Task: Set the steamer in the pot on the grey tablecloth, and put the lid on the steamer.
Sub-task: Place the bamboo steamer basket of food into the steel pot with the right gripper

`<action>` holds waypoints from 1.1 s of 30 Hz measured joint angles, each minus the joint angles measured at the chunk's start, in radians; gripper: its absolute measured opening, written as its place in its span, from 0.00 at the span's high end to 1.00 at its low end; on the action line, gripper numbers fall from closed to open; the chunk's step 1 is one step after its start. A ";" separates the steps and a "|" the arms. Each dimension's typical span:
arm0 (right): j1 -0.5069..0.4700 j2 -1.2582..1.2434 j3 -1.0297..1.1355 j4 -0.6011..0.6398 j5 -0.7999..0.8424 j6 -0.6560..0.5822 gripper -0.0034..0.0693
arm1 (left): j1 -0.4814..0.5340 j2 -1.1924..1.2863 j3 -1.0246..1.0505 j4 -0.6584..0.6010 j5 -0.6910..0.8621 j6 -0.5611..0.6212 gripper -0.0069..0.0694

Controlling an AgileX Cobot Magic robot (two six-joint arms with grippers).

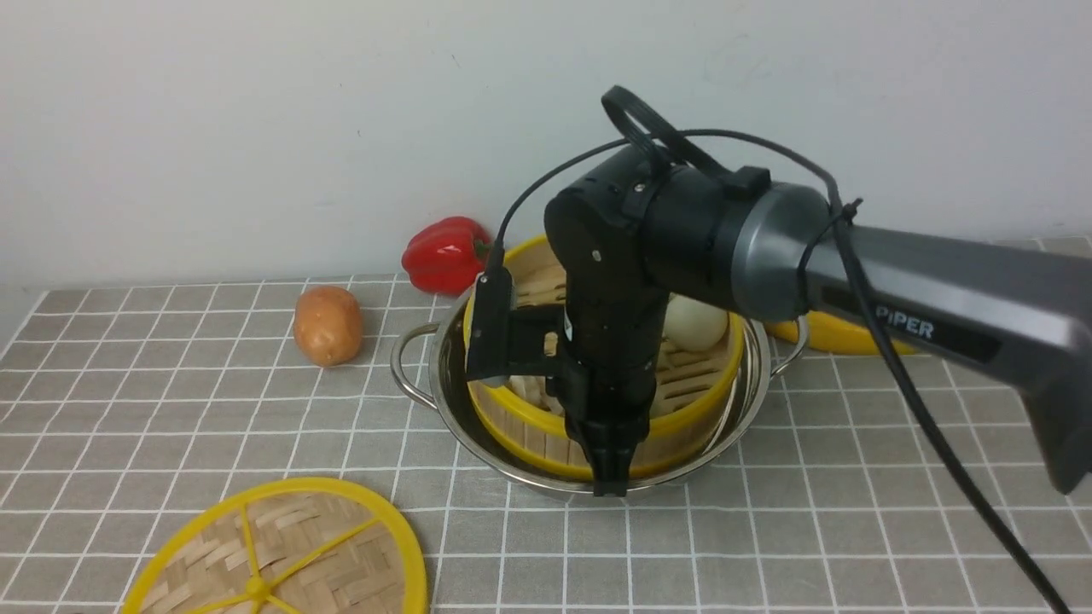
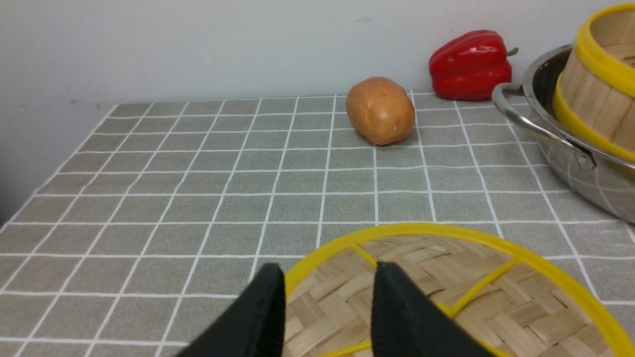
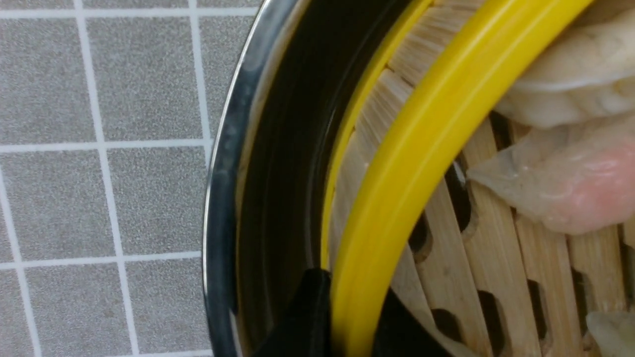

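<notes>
The right tool (image 3: pixel 347 317) pinches the steamer (image 3: pixel 397 163) rim inside the pot (image 3: pixel 223 163); the left tool (image 2: pixel 327 307) hangs spread above the lid (image 2: pixel 496 297) at the counter's (image 1: pixel 768 529) front edge.

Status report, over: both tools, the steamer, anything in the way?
Right tool shut on steamer rim, steamer inside pot. Left tool open over lid, lid flat on cloth. In the way: right arm over steamer; potato and pepper off to the side.
</notes>
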 joint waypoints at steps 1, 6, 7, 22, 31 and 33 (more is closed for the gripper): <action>0.000 0.003 0.000 0.001 0.000 0.000 0.86 | 0.000 0.000 0.000 0.000 0.000 0.000 0.59; 0.000 0.024 -0.001 0.019 -0.001 0.001 0.86 | 0.000 0.000 0.000 0.000 0.000 0.000 0.59; 0.000 0.030 -0.001 0.019 -0.002 0.001 0.86 | 0.000 0.000 0.000 0.000 0.000 0.000 0.59; 0.000 0.040 -0.001 0.009 -0.008 0.000 0.85 | 0.000 0.000 0.000 0.000 0.000 0.000 0.59; 0.000 0.038 -0.010 -0.017 -0.027 -0.001 0.54 | 0.000 0.000 0.000 0.000 0.000 0.000 0.59; 0.000 0.037 -0.010 -0.020 -0.032 0.007 0.47 | 0.000 0.000 0.000 0.000 0.000 0.000 0.59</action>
